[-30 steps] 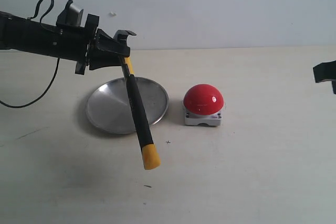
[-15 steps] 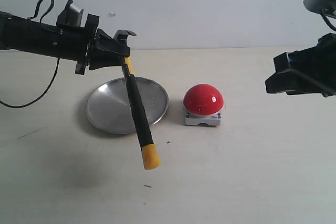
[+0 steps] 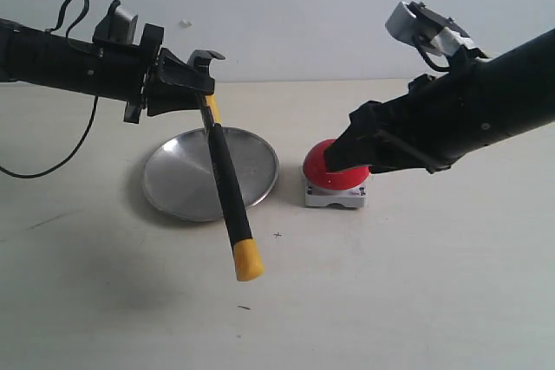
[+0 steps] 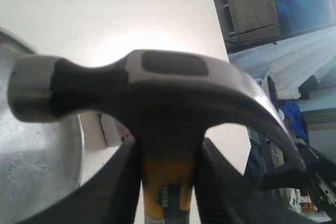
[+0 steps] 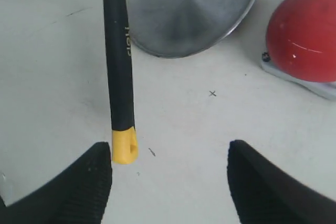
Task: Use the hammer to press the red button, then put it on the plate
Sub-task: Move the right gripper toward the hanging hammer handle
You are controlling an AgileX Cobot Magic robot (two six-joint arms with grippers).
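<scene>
Two arms met over a pale table [image 3: 416, 301].

**Lettering.** The right wrist view showed pale lettering running along the black grip of the hammer [image 5: 118, 66], too small to read. The left wrist view showed a yellow label with dark print just under the head [image 4: 157, 77], blurred and also unreadable. A small cross mark [image 5: 212, 93] was on the table between plate and button.

**Grasp.** The left fingers [image 4: 123, 182] were clamped on the neck of the hammer directly below its head, one on either side. The hammer hung head-up, its handle slanting down in front of the plate [image 3: 173, 184], its yellow end over bare table. The right fingers [image 5: 79, 187] stood wide apart with nothing between them.

**Differences between views.**
- Only the left wrist view showed the dark metal head close up, with striking face and curved claw, and a slice of plate rim behind it.
- Only the right wrist view showed the dome of the red button [image 5: 307, 30], cut off by the picture's edge, on its grey base, well clear of the right fingers.
- In the exterior view the right arm hid the button's top, so the spread of the right fingers could not be judged there.
- Only the exterior view showed both arms at once, with the plate just beside the button.
</scene>
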